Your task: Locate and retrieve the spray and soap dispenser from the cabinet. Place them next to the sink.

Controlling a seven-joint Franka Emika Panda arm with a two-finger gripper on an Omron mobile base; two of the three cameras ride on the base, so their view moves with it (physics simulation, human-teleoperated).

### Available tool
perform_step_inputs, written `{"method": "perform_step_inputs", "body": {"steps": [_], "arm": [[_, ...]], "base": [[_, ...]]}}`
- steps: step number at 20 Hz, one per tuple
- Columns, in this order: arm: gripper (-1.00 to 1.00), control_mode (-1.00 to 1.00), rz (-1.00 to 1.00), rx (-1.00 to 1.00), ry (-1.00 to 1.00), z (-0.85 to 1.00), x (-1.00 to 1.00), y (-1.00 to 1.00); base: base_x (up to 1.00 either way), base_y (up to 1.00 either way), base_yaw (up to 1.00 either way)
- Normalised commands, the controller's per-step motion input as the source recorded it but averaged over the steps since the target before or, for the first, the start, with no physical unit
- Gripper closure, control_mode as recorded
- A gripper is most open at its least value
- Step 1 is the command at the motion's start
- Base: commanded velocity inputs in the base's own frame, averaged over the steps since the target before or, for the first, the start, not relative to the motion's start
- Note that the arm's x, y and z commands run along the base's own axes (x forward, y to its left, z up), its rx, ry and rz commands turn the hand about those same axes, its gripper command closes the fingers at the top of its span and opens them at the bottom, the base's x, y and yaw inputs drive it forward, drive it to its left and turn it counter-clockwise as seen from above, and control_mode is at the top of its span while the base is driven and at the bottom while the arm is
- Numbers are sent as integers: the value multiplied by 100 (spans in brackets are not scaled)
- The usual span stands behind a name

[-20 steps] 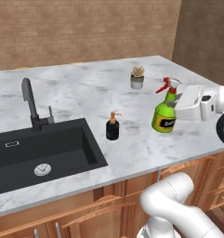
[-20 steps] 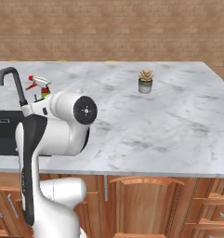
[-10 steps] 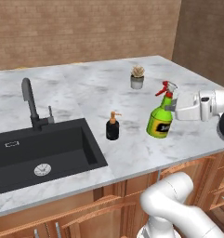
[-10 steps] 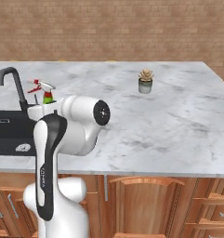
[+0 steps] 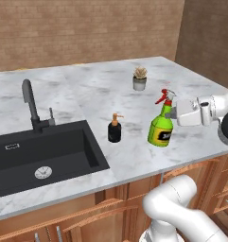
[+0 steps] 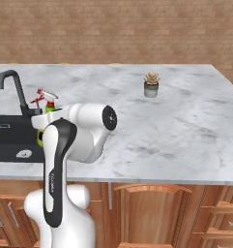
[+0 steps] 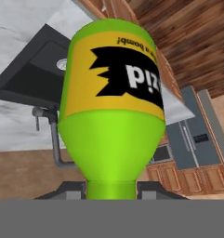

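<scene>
My gripper [image 5: 171, 113] is shut on the neck of the green spray [image 5: 161, 128], just under its white trigger head and red nozzle. The bottle leans slightly, its base at or just above the marble; I cannot tell if it touches. In the hand view the spray [image 7: 111, 116] looms close, with a dark fingertip [image 7: 69, 188] on either side of its neck. The black soap dispenser [image 5: 114, 130] stands upright to the spray's left, near the right rim of the black sink [image 5: 94, 152]. In the right base view the spray [image 6: 50, 106] peeks over my arm. Wooden cabinets are in view below the counter.
A tall black faucet [image 5: 31, 105] rises behind the sink. A small potted plant [image 5: 140, 78] stands farther back on the marble counter [image 5: 87, 90]. The counter's front edge runs just below the spray, with wooden drawers [image 5: 214, 189] under it.
The gripper has carried the spray left, toward the soap dispenser and sink, and lower to the counter. The soap dispenser has not moved.
</scene>
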Motion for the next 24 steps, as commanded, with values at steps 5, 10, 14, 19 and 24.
{"method": "perform_step_inputs", "body": {"steps": [5, 10, 14, 19, 24], "arm": [[100, -100, 11, -16, -26, -33, 43, -15], [100, -100, 7, -8, -42, -31, 7, -23], [100, -100, 8, -4, -47, -36, 2, -14], [100, -100, 10, -9, -33, -40, 30, -14], [100, -100, 0, -20, -23, -44, 14, 0]], "base": [[0, 0, 0], [0, 0, 0], [0, 0, 0], [0, 0, 0], [0, 0, 0]]}}
